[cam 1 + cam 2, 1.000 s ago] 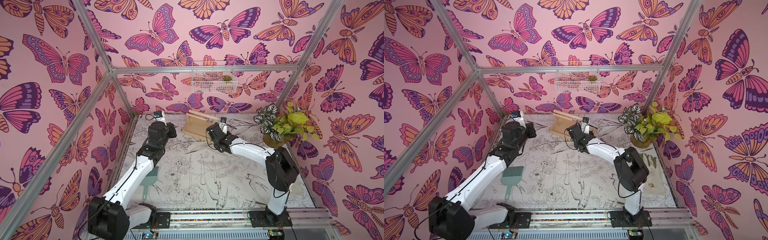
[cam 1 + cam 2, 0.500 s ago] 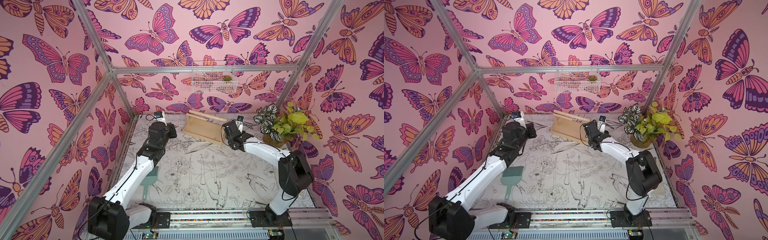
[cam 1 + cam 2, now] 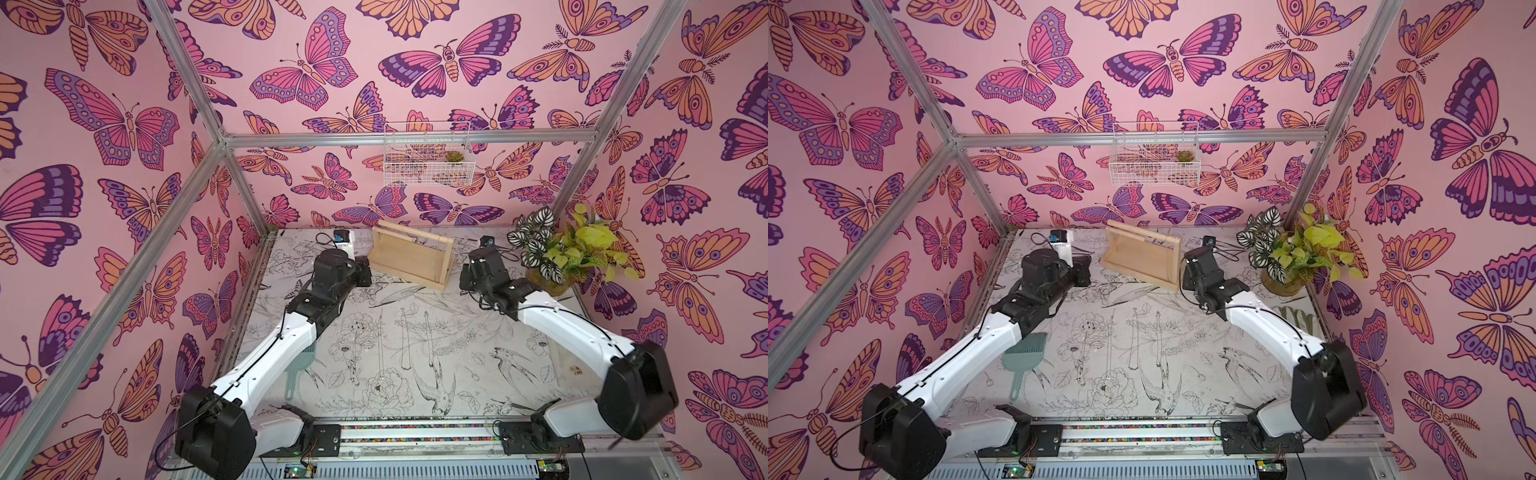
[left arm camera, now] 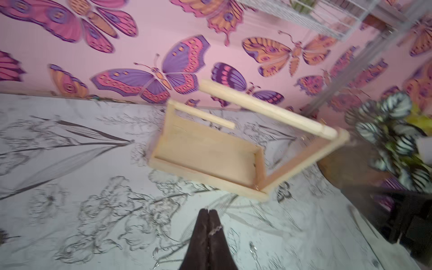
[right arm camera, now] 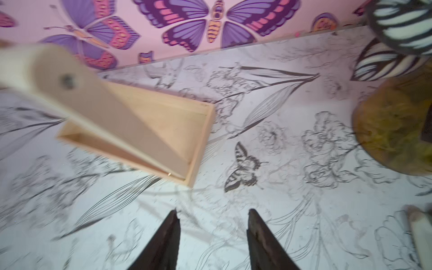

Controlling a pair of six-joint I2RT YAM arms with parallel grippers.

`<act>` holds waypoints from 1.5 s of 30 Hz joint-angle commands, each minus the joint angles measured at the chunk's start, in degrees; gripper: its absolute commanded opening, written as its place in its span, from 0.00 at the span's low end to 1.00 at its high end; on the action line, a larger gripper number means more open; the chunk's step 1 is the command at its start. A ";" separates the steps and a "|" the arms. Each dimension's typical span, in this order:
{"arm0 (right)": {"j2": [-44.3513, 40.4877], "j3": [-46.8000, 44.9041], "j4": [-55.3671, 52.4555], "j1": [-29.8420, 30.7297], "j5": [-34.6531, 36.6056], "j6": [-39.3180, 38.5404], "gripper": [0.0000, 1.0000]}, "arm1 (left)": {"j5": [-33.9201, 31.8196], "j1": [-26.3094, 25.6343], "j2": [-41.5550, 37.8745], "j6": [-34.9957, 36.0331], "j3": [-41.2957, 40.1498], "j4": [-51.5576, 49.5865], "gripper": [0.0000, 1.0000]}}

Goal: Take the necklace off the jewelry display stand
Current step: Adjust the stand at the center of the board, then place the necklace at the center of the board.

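Over to the left arm (image 3: 282, 345). From its base on the near rail, the white link reaches up and away across the bench (image 3: 415, 353). The black wrist turns in toward the left end of the jewelry display stand (image 3: 409, 257). In the left wrist view, the left jaws are pressed flat together. A short run of fine chain, the necklace (image 4: 215, 228), is pinched at the seam near the tips. We cannot follow the rest of the chain through the blur. The stand (image 4: 205, 154) sits ahead of those jaws and clear of them.

The stand is upright on its base board at the far side of the bench, close to the back wall and turned a little askew. We see this in both top views, and it sits between the two wrists (image 3: 1142, 257).

Now the right arm (image 3: 561, 324). Its dark elbow is raised at the near right, and the white forearm slopes down and away toward the far side. The wrist ends just beside the right upright of the stand, between it and the potted plant (image 3: 557, 253). In the right wrist view, the right jaws stand well apart with only the printed bench cover showing between them. The stand's end (image 5: 131, 131) is close ahead and off to one side.

A white wire basket (image 3: 428, 162) hangs on the back wall above the stand. A teal scoop (image 3: 1023, 353) lies on the bench beside the left arm.
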 commanded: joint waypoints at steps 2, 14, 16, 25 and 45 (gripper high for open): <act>-7.99 -5.04 -3.82 -0.12 -27.60 -8.73 0.50 | 14.10 -2.31 -0.30 0.30 0.72 -2.46 0.00; -21.96 -16.41 0.70 0.27 -49.73 -9.05 0.49 | 40.01 -3.12 2.61 -3.48 2.95 -2.13 0.00; -22.40 -17.05 1.42 1.03 -50.58 -8.53 0.48 | 40.32 -3.21 2.02 -3.48 2.62 -2.19 0.00; -20.35 -16.28 3.96 4.89 -51.23 -8.63 0.49 | 42.44 -3.58 -0.91 -4.75 3.12 -2.64 0.00; -17.32 -7.57 4.18 8.88 -44.87 -12.22 0.41 | 44.39 -5.14 3.53 -4.80 6.92 -5.80 0.00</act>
